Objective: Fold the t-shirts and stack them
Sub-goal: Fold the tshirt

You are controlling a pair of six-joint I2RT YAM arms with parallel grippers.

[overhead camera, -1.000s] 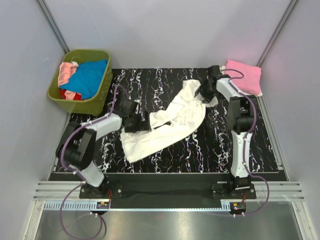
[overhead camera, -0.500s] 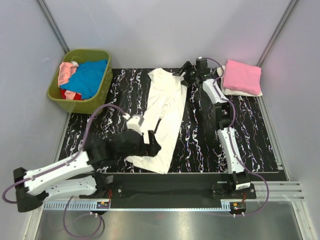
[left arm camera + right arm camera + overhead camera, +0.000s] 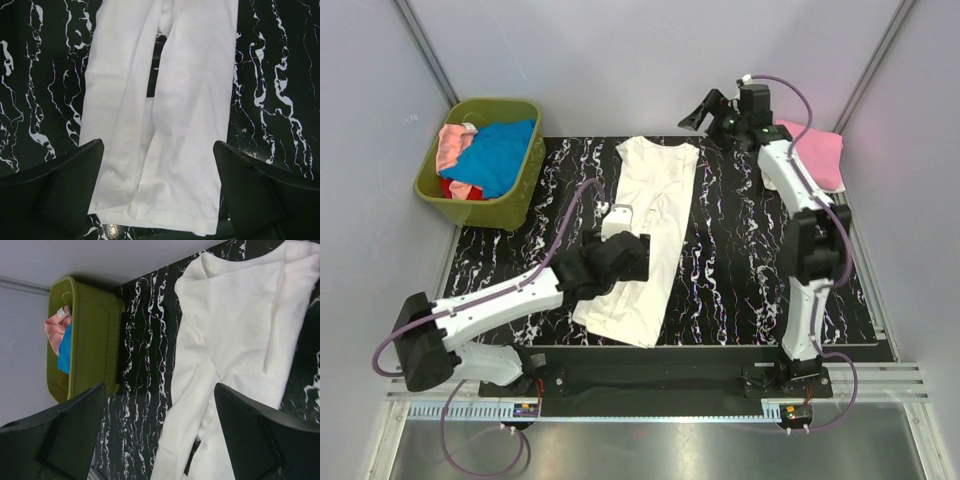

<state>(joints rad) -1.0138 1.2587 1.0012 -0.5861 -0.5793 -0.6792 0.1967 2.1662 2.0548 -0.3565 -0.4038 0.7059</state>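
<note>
While the white shirt (image 3: 655,195) lies lengthwise on the table (image 3: 750,290), left gripper (image 3: 620,258) held well above its near half, jaws wide, empty, right gripper (image 3: 705,110) high above the far edge, jaws wide, empty

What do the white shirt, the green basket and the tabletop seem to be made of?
White t-shirt: soft matte cloth; it wrinkles and lies limp. Basket: probably plastic; rigid, smooth olive walls. Table: hard black surface with white marble-like veins, possibly laminate.
</note>
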